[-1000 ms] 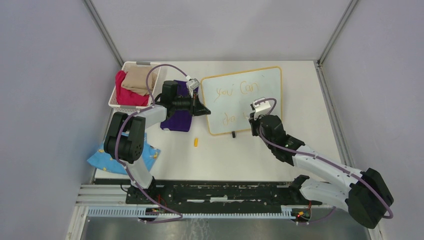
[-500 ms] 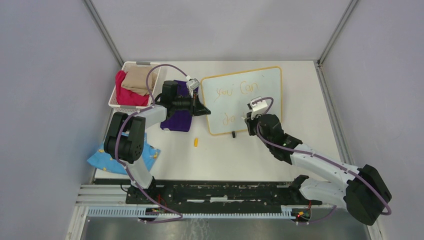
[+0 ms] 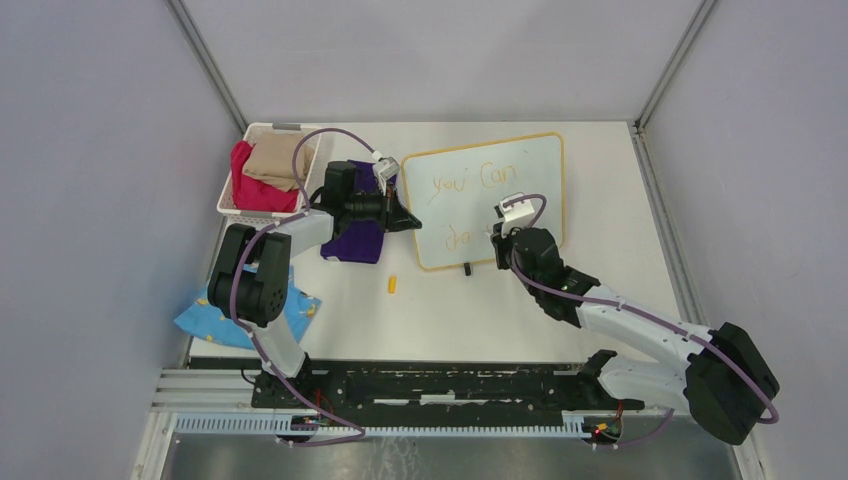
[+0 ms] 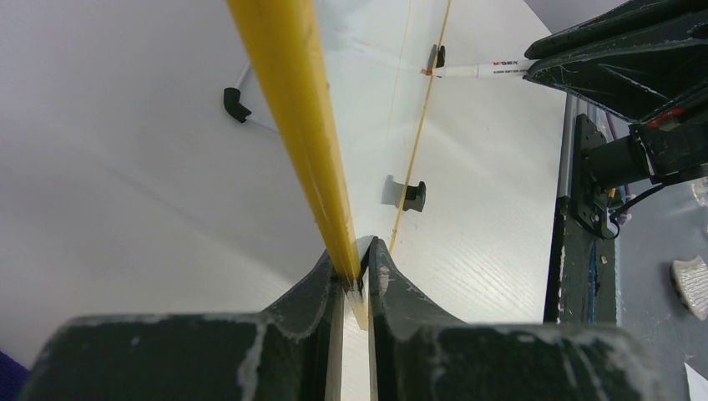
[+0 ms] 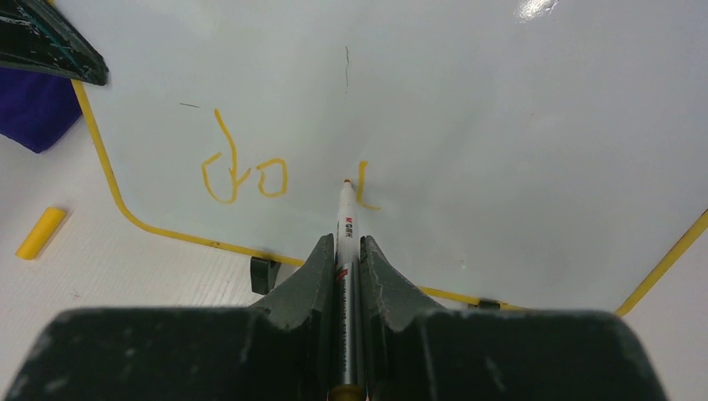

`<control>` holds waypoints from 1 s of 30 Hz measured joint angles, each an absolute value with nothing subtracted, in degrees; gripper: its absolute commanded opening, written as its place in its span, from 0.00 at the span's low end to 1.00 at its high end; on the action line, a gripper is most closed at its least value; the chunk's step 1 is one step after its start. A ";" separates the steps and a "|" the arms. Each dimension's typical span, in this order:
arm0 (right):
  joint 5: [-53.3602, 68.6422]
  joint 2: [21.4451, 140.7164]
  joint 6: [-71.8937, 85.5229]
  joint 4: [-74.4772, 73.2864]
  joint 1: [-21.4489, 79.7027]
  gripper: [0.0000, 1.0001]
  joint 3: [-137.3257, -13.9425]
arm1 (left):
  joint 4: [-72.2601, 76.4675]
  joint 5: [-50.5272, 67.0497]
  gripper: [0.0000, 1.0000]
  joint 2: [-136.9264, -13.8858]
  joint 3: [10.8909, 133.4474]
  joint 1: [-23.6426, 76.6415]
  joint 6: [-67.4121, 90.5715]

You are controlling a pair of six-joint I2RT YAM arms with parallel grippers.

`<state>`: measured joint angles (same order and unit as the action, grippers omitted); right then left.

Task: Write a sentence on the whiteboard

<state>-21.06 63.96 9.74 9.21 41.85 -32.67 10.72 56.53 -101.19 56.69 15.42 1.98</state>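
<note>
A white table [image 3: 610, 230] stands between grey walls [image 3: 90, 200]. The right gripper [image 5: 346, 244] is clamped on a marker [image 5: 345, 215], its tip at the whiteboard [image 3: 530, 165], which lies toward the table's far side; the left gripper [image 4: 356, 257] pinches its yellow edge. Of the sentence [image 3: 495, 178], "you Can" and "do" read clearly; a lone hooked stroke follows, hidden from above by the right arm [image 3: 620, 320].

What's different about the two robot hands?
The left hand pinches the yellow edge of the whiteboard; the right hand pinches a marker. The left hand sits at the board's side; the right hand hangs over its white face, pointing the marker at it. Both are shut on something.
</note>
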 measured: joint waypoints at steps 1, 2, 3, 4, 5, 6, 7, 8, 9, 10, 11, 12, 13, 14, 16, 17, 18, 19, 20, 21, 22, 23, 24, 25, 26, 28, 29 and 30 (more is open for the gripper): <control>-21.23 63.96 9.80 9.19 41.89 0.00 -32.67 | 10.72 56.53 0.02 -101.19 56.69 15.42 1.98; -21.45 63.96 9.87 9.17 41.93 0.00 -32.67 | 10.72 56.53 0.02 -101.19 56.69 15.46 1.98; -21.67 63.96 9.98 9.15 41.98 0.00 -32.67 | 10.72 56.51 0.02 -101.19 56.71 15.46 1.96; -22.00 63.94 10.09 9.08 42.00 0.00 -32.67 | 10.72 56.49 0.02 -101.19 56.71 15.46 1.96; -22.28 63.90 10.20 8.97 42.00 0.00 -32.67 | 10.72 56.49 0.02 -101.19 56.71 15.49 1.98; -22.65 63.81 10.24 8.86 42.02 0.00 -32.67 | 10.72 56.47 0.02 -101.19 56.73 15.49 1.96; -23.14 63.68 10.26 8.69 42.00 0.00 -32.67 | 10.72 56.45 0.02 -101.19 56.73 15.51 1.96; -23.53 63.55 10.26 8.47 42.00 0.00 -32.67 | 10.72 56.42 0.02 -101.19 56.73 15.51 1.96; -23.86 63.42 10.26 8.27 42.00 0.00 -32.67 | 10.70 56.42 0.02 -101.19 56.73 15.51 1.96; -24.32 63.29 10.26 8.05 42.00 0.00 -32.67 | 10.70 56.40 0.02 -101.19 56.73 15.51 1.96; -24.64 63.18 10.26 7.90 41.98 0.00 -32.67 | 10.70 56.40 0.02 -101.19 56.73 15.51 1.96; -24.77 63.07 10.26 7.79 41.95 0.00 -32.67 | 10.70 56.42 0.02 -101.19 56.73 15.51 1.96; -24.93 62.94 10.24 7.64 41.93 0.00 -32.67 | 10.68 56.42 0.02 -101.19 56.73 15.51 1.96; -24.97 62.76 10.22 7.53 41.89 0.00 -32.67 | 10.68 56.40 0.02 -101.19 56.73 15.51 1.96; -24.88 62.00 10.17 7.44 41.82 0.00 -32.64 | 10.68 56.42 0.02 -101.19 56.73 15.53 1.96; -24.69 61.41 10.15 7.46 41.80 0.00 -32.64 | 10.68 56.40 0.02 -101.19 56.75 15.53 1.96; -24.53 60.75 10.13 7.53 41.78 0.00 -32.64 | 10.68 56.40 0.02 -101.19 56.75 15.53 1.96; -24.45 60.03 10.09 7.66 41.76 0.00 -32.64 | 10.68 56.42 0.02 -101.19 56.75 15.55 1.93; -24.45 59.55 10.07 7.70 41.71 0.00 -32.71 | 10.68 56.40 0.02 -101.19 56.75 15.55 1.93; -24.45 59.33 10.04 7.66 41.71 0.00 -32.88 | 10.68 56.40 0.02 -101.19 56.75 15.55 1.93; -24.36 59.33 10.04 7.51 41.63 0.00 -33.45 | 10.68 56.40 0.02 -101.19 56.75 15.57 1.93; -24.29 59.44 10.04 7.44 41.58 0.00 -33.98 | 10.68 56.40 0.02 -101.19 56.75 15.57 1.93; -24.25 59.64 10.02 7.40 41.50 0.00 -34.61 | 10.68 56.40 0.02 -101.19 56.75 15.57 1.93; -24.25 59.90 10.02 7.35 41.47 0.00 -35.48 | 10.68 56.40 0.02 -101.19 56.75 15.57 1.93; -24.25 60.36 10.02 7.33 41.41 0.00 -36.47 | 10.68 56.40 0.02 -101.19 56.75 15.57 1.93; -24.23 61.28 10.00 7.27 41.23 0.00 -38.17 | 10.68 56.40 0.02 -101.19 56.75 15.57 1.93; -24.25 61.63 10.00 7.29 41.12 0.00 -38.68 | 10.68 56.40 0.02 -101.19 56.75 15.57 1.93; -24.25 62.11 10.00 7.27 40.97 0.00 -39.31 | 10.68 56.40 0.02 -101.19 56.75 15.57 1.91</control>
